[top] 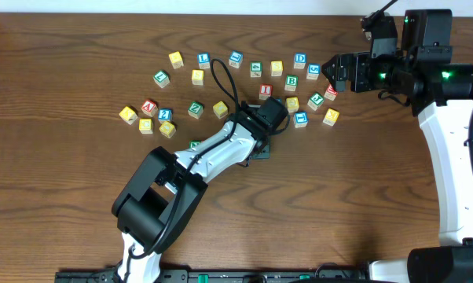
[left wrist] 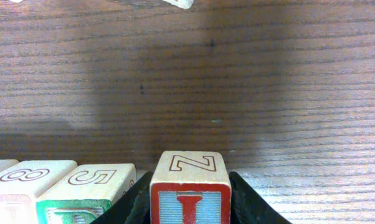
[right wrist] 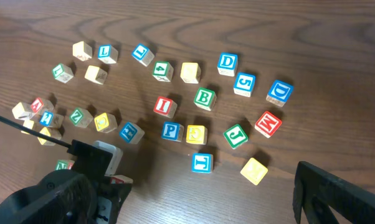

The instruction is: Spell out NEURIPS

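**A:** Surface: dark wood-grain table [top: 362,204]. Lettered blocks [top: 220,108] are strewn in an arc across its far half. Left to right?

**B:** Yes. Left end of the arc: loose blocks, both arms well apart from them. Centre: the left gripper [left wrist: 189,210] is clamped on a block [left wrist: 189,167], with a dark jaw pressed to each side. Its top face reads N, or Z turned sideways; I cannot tell which. The front face is red-framed with a red stroke, cut off at the frame edge.

**A:** Neighbours?

**B:** From the left wrist camera, a cut-off block is furthest left, then the 8 block. Next comes the 5 block [left wrist: 97,183], just beside the left-hand jaw. The two lie in one line. To the right of the held block there is only bare wood.

**A:** So the relation that counts?

**B:** The row lies to the left of the held block, with open table to its right. My judgement: a set-down would go in line with that row. Their tops show numerals, though, so I cannot say the row is part of the word. Whether the block already rests on the wood, I cannot tell either.

**A:** Further right?

**B:** The I block [right wrist: 165,106] and P block [right wrist: 170,130] lie between the arms. They look nearer the left one, which is occupied. At the right end, the right gripper [top: 336,72] hangs beside the D block [right wrist: 227,61]. It reads as spread and empty. Both fingers show in its own camera, one far to each side.
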